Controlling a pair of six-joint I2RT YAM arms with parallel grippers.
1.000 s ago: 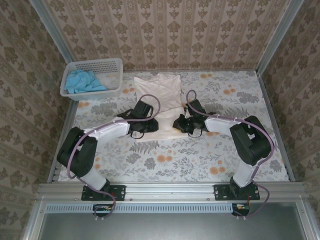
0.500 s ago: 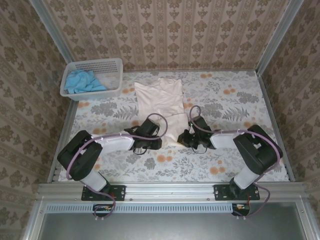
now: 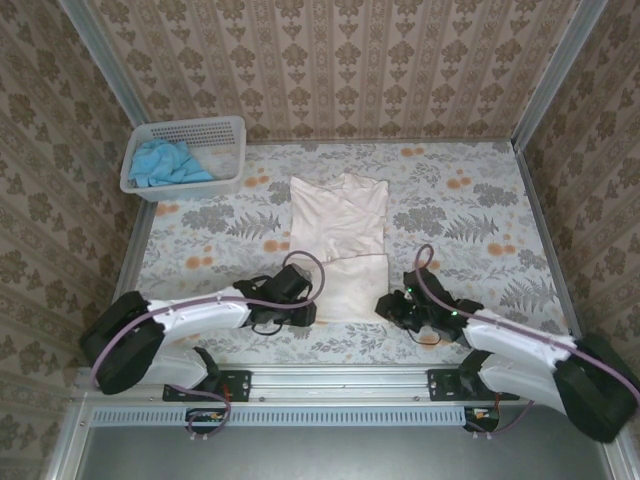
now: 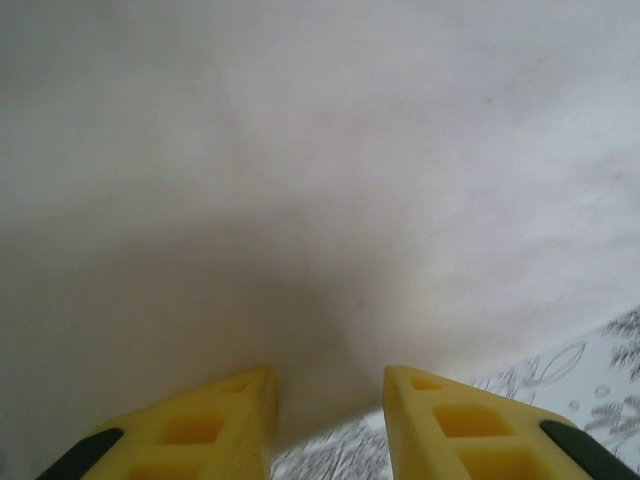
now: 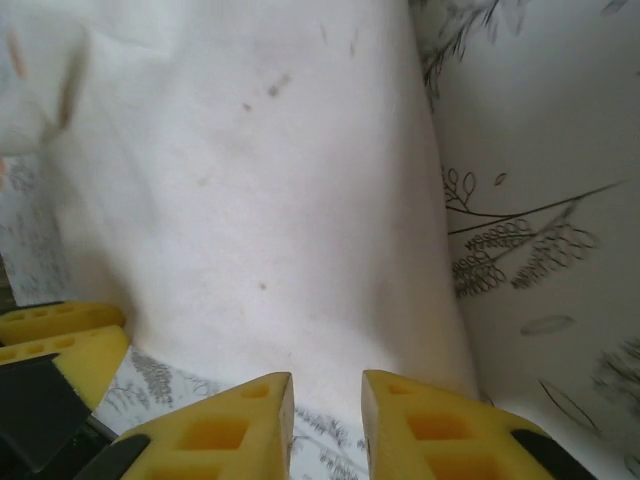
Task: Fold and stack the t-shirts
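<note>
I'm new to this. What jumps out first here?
A cream-white t-shirt lies partly folded mid-table. The left claw and right claw sit low at its near edge, both slightly open. A sky-blue t-shirt lies crumpled in a white basket at the far left corner.

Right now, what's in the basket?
In the basket, a crumpled blue shirt lies at the left; the right side shows bare perforated floor. Anything under the shirt is covered.

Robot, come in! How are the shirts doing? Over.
Both open: left gripper, right gripper, at near edge of cream shirt, holding nothing. It lies flat on table, partly folded. In basket: blue shirt, crumpled. Nothing in the way.
</note>
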